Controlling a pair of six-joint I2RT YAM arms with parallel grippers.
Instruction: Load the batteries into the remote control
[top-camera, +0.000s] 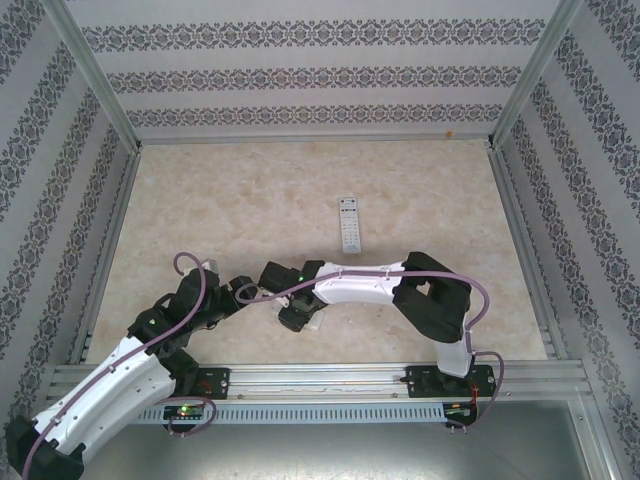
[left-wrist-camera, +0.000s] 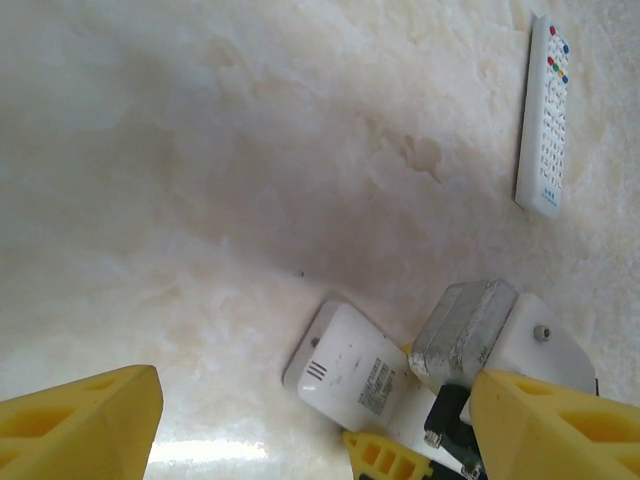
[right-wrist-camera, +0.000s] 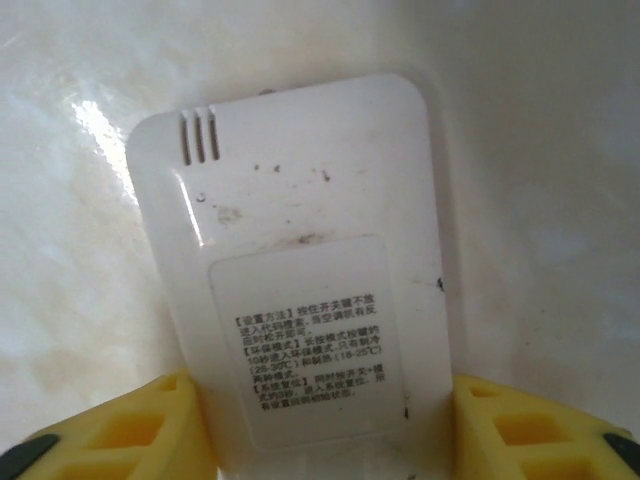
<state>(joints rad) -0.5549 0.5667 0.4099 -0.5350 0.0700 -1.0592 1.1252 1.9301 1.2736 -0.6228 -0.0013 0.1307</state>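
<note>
The right gripper (right-wrist-camera: 330, 440) is clamped on the remote (right-wrist-camera: 300, 250), one finger on each long edge. The label side faces up, which I judge exposes the back for battery loading. The left gripper (left-wrist-camera: 310, 400) hangs just beside the remote, fingers spread wide, free to assist. A second remote (left-wrist-camera: 545, 115) lies beyond the remote, well apart.

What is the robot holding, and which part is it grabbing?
The right gripper holds the white remote, jaws on its two long edges around the middle. The left gripper holds nothing.
</note>
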